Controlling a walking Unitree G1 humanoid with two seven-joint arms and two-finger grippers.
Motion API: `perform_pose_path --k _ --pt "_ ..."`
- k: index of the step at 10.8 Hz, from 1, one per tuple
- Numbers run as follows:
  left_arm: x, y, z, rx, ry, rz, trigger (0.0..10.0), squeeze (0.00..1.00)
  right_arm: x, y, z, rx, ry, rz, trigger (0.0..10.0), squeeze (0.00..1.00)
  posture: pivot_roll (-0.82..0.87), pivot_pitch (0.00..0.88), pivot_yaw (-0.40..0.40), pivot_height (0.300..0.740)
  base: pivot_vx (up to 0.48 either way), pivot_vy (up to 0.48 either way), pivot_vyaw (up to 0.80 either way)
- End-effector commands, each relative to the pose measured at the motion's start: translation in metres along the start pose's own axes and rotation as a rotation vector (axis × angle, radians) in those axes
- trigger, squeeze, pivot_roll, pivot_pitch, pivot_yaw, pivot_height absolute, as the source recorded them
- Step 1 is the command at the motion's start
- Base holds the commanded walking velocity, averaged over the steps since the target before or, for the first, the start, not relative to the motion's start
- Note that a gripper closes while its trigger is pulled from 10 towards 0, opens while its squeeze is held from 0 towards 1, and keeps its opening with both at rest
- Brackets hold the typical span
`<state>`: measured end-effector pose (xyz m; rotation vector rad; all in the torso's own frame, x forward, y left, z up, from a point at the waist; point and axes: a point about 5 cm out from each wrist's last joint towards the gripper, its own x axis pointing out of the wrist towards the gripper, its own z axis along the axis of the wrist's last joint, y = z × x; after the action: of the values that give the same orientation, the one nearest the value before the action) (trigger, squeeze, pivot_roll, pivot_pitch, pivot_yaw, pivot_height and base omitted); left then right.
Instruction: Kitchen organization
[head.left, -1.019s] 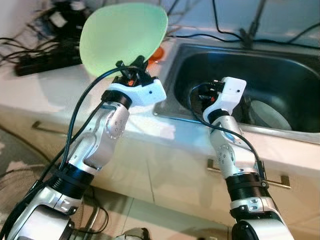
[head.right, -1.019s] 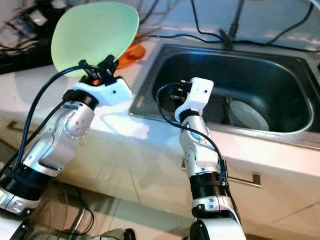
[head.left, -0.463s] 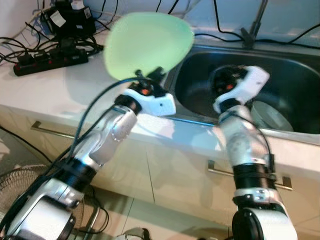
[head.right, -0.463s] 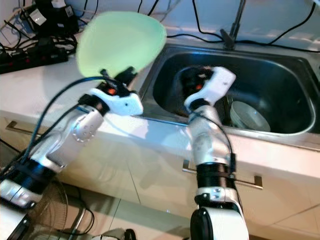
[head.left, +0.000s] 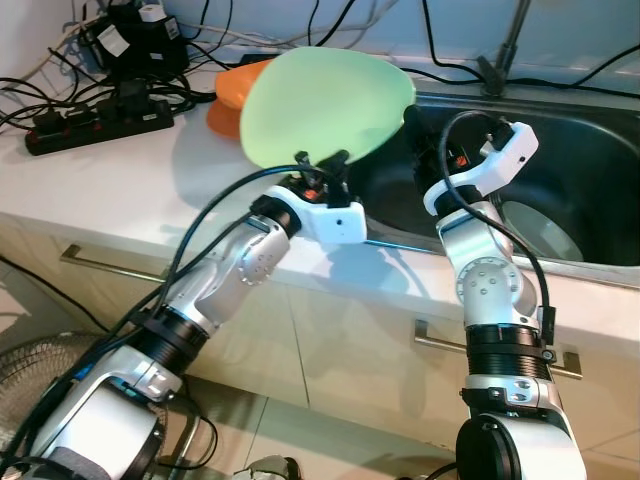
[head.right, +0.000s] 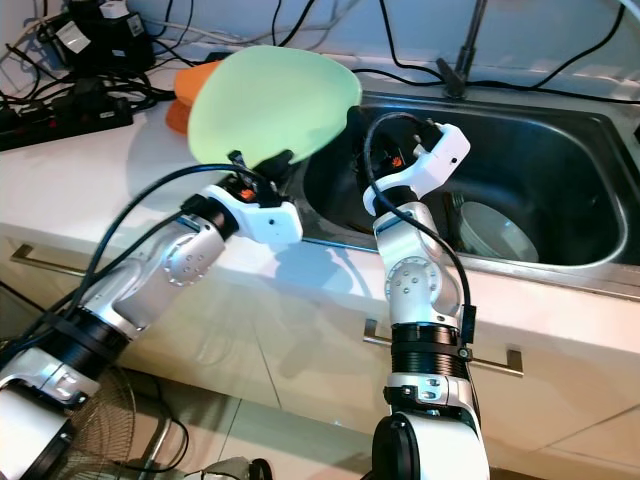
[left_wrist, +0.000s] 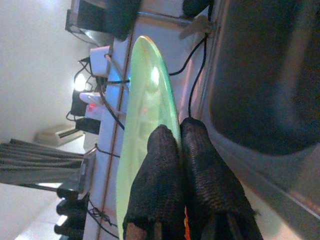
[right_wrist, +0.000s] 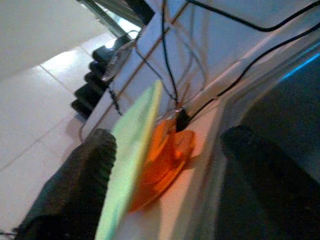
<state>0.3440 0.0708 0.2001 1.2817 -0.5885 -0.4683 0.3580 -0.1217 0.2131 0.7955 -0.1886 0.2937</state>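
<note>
Round pale-green plastic plate pinched roughly level in left gripper; right gripper beside it, fingers spread wide.

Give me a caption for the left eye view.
Left gripper holds a green plate roughly level beside the sink.
</note>
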Motion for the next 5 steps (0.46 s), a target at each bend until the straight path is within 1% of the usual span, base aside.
perform_pose_path --k 1,2,3,5 --pt "0.0063 0.0114 0.0071 0.025 -0.047 0.027 10.0 0.0 0.0012 0.0074 0.0037 0.016 -0.006 0.037 10.0 1.0 0.04 0.011 0.078 0.74 0.0 0.0 0.0" --pt "0.0069 0.0114 0.0082 0.024 -0.055 0.03 10.0 0.0 0.0008 0.0076 0.0034 0.018 0.0 0.038 10.0 1.0 0.04 0.009 0.077 0.74 0.0 0.0 0.0" --pt "0.0077 0.011 0.0095 0.022 -0.063 0.029 10.0 0.0 0.0009 0.0079 0.0018 0.016 0.009 0.037 10.0 0.0 0.04 0.007 0.077 0.74 0.0 0.0 0.0" --pt "0.0102 0.0087 0.0159 0.01 -0.102 0.025 10.0 0.0 0.0012 0.0081 -0.0031 0.021 0.033 0.03 10.0 0.0 0.04 0.0 0.077 0.74 0.0 0.0 0.0"
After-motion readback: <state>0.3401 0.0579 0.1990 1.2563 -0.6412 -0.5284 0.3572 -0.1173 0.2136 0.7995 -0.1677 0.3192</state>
